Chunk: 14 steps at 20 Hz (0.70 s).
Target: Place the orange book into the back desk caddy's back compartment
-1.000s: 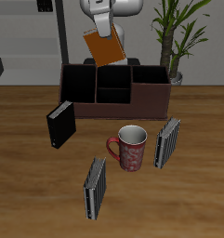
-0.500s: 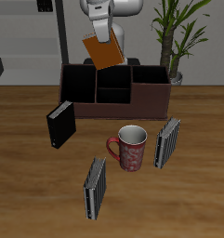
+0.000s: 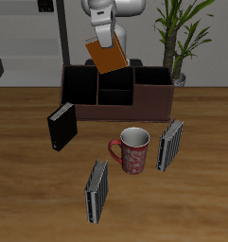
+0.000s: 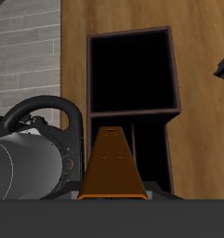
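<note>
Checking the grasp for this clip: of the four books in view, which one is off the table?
The orange book, held tilted in the gripper above the back desk caddy. The black book and both grey striped books stand on the table.

My pincer (image 3: 105, 30) looks like white glossy plastic, holding the orange book (image 3: 107, 56), matt smooth cover like card. Back desk caddy (image 3: 115, 92): dark walls, matt, reddish-brown wood look at one end. Table (image 3: 30, 180) is wood grain, smooth, faint sheen. Mug (image 3: 132, 150) glossy ceramic, red patterned. Black book (image 3: 61, 127) matt. Grey striped books (image 3: 96, 191) dull, ribbed look. Wall (image 4: 20, 42) plain, smooth.
</note>
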### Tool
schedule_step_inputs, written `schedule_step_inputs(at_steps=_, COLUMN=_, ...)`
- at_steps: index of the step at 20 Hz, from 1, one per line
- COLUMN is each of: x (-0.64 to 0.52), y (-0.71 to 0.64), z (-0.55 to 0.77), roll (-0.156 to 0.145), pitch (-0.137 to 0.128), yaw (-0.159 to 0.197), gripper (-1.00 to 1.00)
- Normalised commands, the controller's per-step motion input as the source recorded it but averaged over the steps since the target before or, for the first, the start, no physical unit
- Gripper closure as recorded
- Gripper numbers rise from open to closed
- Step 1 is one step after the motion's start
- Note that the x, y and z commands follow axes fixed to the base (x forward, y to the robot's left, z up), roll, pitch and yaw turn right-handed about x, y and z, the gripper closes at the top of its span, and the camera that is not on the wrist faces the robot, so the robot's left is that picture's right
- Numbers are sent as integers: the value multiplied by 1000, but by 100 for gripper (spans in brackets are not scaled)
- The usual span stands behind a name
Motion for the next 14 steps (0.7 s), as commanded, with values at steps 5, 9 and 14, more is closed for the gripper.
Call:
schedule_step_inputs(at_steps=5, x=5, y=75, z=-113, roll=19, pitch=23, yaw=10, gripper=100)
schedule_step_inputs(at_steps=9, x=-40, y=25, z=-161, roll=10, pitch=32, yaw=12, gripper=100)
schedule_step_inputs(at_steps=14, x=-14, y=-7, z=-90, roll=-2, pitch=25, yaw=5, gripper=100)
